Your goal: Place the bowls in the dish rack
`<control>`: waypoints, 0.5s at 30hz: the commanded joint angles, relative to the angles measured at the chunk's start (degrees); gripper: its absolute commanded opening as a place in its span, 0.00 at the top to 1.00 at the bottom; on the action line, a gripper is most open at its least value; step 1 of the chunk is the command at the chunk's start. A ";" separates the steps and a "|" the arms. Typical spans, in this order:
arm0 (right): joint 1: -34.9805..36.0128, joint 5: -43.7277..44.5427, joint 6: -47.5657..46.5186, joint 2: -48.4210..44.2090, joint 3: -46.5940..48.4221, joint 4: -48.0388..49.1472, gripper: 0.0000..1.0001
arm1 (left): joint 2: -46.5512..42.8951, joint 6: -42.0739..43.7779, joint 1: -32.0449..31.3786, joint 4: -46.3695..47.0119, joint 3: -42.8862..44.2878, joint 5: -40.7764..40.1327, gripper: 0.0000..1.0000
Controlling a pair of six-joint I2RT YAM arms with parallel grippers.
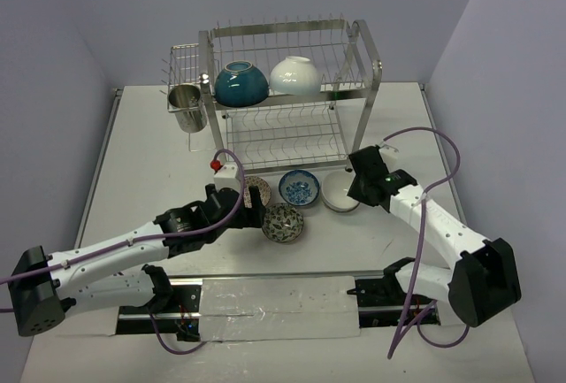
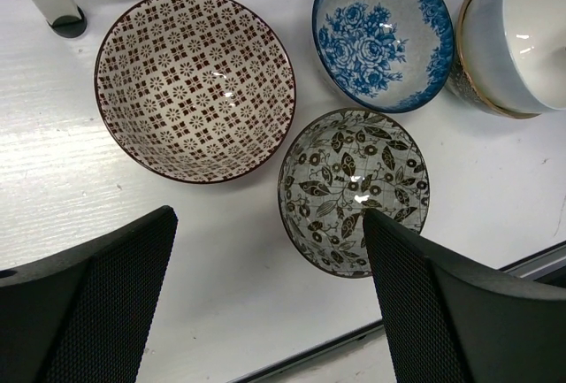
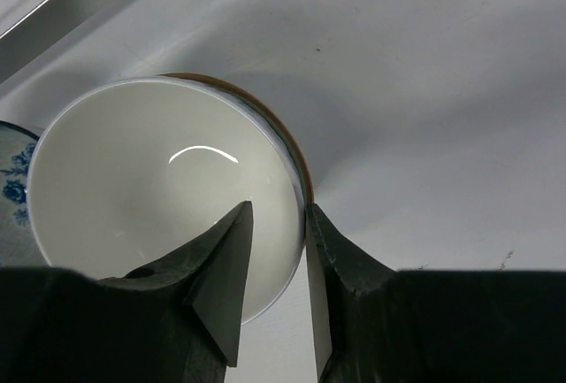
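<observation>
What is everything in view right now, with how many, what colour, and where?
dish rack: one, shiny steel, far middle of table
teal bowl: one, teal, rack's upper tier, left
white bowl: one, white, upper tier, right
steel cup: one, shiny, rack's left side
red-patterned bowl: one, red-white, on table, leftmost
blue floral bowl: one, blue-white, on table, middle
leaf-patterned bowl: one, dark on pale, nearest the arms
stacked bowls: two, white one inside brown-rimmed one, on table, rightmost
left gripper: one, black, open, beside leaf-patterned bowl
right gripper: one, black, astride stacked bowls' rims
</observation>
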 commanded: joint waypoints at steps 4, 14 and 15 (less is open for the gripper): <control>-0.35 2.11 1.45 2.40 0.09 2.76 0.65 | -0.73 1.36 0.55 0.34 0.20 -0.96 0.09; -0.26 3.87 1.27 2.75 1.76 1.44 0.74 | -0.47 2.59 1.26 0.78 0.11 -0.61 0.09; -0.26 4.04 1.36 2.58 1.67 1.35 0.71 | -0.38 2.76 1.34 0.78 0.20 -0.61 0.08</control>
